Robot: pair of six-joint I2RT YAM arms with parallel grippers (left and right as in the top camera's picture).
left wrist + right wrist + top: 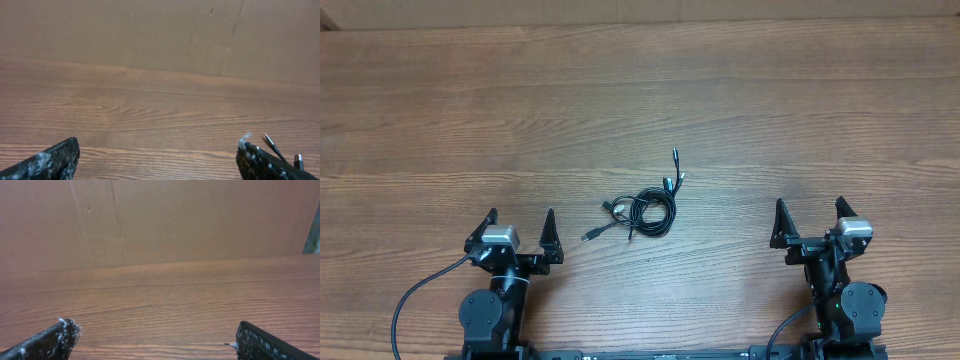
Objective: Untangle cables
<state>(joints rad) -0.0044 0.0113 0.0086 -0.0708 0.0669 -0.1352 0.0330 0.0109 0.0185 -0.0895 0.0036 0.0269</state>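
At the middle of the wooden table [740, 110], seen from overhead, the cables [647, 211] lie as one small knot of thin black cords: a few loose coils laid over each other, two or three tails with small plugs running out toward the far side, and another tail trailing toward the left gripper [521, 214]. That gripper sits near the knot with its jaws spread wide and empty. The right gripper [810, 204] is well apart from it on the other side, just as wide and just as empty. I judge the cords to be very light and limp, likely to slide on the smooth wood and to drag the whole bundle along when one strand is pulled. A projecting tail close behind its plug looks the best hold, with the other gripper pinning the coils. From the left wrist, the open fingers frame bare wood and a cardboard wall [150, 35], and two silver-tipped plug ends [272, 145] peek out just past the right finger. From the right wrist, the parted fingers frame only table and cardboard, with no cord visible.
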